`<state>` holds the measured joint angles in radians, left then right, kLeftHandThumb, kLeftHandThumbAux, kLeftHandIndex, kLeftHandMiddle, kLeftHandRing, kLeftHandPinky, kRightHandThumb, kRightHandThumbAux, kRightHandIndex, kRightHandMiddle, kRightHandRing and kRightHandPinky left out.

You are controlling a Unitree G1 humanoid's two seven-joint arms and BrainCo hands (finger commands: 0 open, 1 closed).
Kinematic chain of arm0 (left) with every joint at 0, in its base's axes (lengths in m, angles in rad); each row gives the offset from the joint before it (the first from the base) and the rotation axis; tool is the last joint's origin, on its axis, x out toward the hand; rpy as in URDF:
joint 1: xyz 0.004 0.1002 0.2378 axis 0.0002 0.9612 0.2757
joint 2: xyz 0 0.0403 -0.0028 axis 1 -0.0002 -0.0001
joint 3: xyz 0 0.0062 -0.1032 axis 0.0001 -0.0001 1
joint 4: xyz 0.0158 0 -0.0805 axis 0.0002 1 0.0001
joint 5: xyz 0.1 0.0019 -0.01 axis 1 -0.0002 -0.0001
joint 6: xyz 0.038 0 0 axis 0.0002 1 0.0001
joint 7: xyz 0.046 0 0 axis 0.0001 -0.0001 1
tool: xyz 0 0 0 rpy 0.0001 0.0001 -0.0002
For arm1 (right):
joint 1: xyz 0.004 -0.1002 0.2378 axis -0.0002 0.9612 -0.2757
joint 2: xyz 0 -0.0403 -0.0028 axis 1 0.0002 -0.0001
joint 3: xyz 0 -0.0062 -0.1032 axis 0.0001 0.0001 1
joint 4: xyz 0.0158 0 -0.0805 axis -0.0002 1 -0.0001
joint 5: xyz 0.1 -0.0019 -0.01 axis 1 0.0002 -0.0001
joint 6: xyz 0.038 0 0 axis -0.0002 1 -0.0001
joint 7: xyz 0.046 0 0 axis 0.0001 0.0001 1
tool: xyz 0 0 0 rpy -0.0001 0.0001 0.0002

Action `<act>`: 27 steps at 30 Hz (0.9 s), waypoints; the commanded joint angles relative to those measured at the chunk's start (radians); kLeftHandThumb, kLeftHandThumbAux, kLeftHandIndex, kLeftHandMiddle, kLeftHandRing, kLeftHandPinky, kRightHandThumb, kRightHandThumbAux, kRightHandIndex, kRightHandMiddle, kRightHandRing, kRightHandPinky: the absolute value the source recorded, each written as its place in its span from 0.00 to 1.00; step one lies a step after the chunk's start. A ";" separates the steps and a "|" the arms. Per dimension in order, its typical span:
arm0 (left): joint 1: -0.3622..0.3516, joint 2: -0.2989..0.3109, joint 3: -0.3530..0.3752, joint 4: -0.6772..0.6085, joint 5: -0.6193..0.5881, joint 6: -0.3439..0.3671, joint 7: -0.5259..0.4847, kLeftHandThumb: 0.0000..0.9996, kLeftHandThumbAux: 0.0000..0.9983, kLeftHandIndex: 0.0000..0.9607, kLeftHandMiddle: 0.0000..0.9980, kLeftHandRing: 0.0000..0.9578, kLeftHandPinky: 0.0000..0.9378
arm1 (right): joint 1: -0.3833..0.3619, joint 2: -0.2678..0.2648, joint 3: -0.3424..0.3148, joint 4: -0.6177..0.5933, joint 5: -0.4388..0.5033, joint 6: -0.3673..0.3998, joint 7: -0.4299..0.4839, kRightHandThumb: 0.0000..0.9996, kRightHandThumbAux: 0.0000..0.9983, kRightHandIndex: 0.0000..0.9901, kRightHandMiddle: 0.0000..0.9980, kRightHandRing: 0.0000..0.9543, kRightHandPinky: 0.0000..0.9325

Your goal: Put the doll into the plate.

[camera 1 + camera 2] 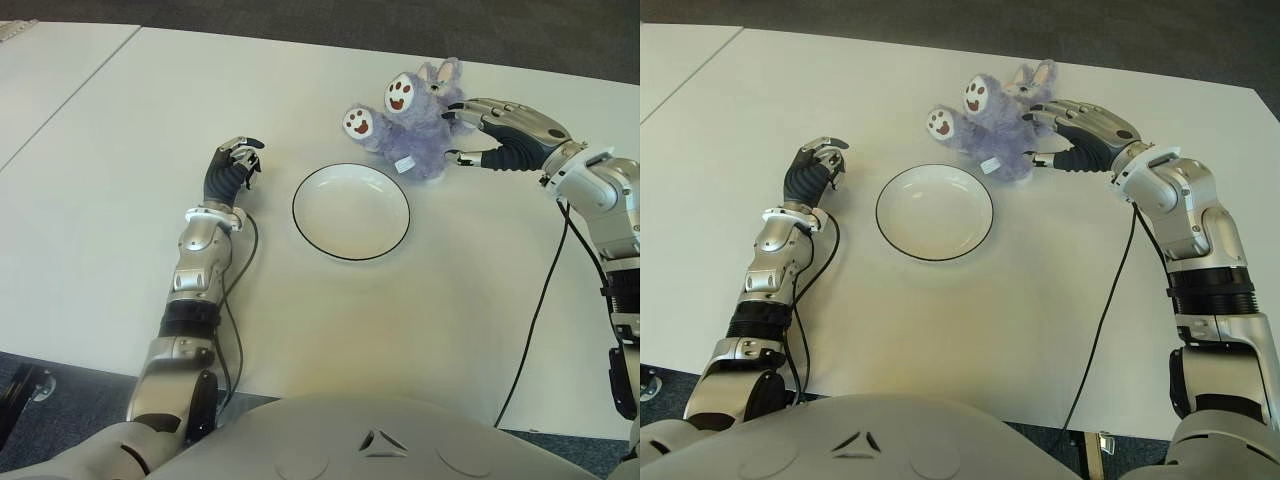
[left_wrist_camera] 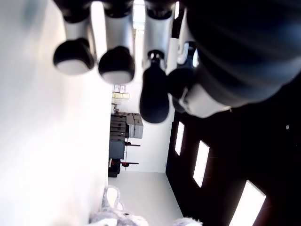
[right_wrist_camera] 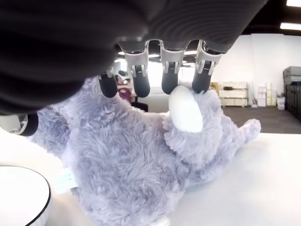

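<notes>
One broad white worktop (image 1: 100, 230) fills nearly the whole scene, its far edge running behind the plate against dark floor and its near edge running below the plate just ahead of the robot's torso. A seam to a second white surface cuts across the corner far to the plate's left. The plate (image 1: 351, 211), white and round with a thin dark rim, lies flat near the middle of the worktop, with bare surface on every side of it; the widest open stretch lies between it and the near edge. The doll (image 1: 408, 122), a lilac plush animal with white paw pads, lies on the worktop just beyond the plate's far right rim, its soles turned up and toward the plate, its body close to the rim but outside it. The right hand (image 1: 463, 130) reaches in from the plate's far right, its fingers (image 3: 169, 81) spread over the doll's back and the thumb low at its side, cupping the plush without pinching it shut. The left hand (image 1: 236, 165) shows to the plate's left, apart from the rim, fingers curled and holding nothing.
</notes>
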<state>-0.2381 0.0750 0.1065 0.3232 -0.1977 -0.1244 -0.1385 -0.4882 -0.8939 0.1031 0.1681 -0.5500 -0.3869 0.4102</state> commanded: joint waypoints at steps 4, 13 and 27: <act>0.064 -0.054 -0.009 0.044 0.003 -0.008 0.012 0.71 0.71 0.46 0.85 0.91 0.92 | -0.051 0.009 0.052 0.061 -0.027 -0.021 0.015 0.39 0.21 0.00 0.00 0.00 0.00; 0.072 -0.058 -0.011 0.032 0.007 -0.009 0.026 0.71 0.71 0.46 0.85 0.91 0.93 | -0.113 0.019 0.091 0.135 -0.040 -0.039 0.016 0.40 0.21 0.00 0.00 0.00 0.00; 0.076 -0.053 -0.014 0.030 0.013 -0.019 0.034 0.71 0.71 0.46 0.85 0.91 0.92 | -0.178 0.014 0.094 0.174 -0.040 -0.042 0.007 0.40 0.22 0.00 0.00 0.00 0.00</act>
<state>-0.2316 0.0735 0.1017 0.3127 -0.1944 -0.1357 -0.1197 -0.6493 -0.8828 0.1872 0.3285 -0.5843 -0.4197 0.4117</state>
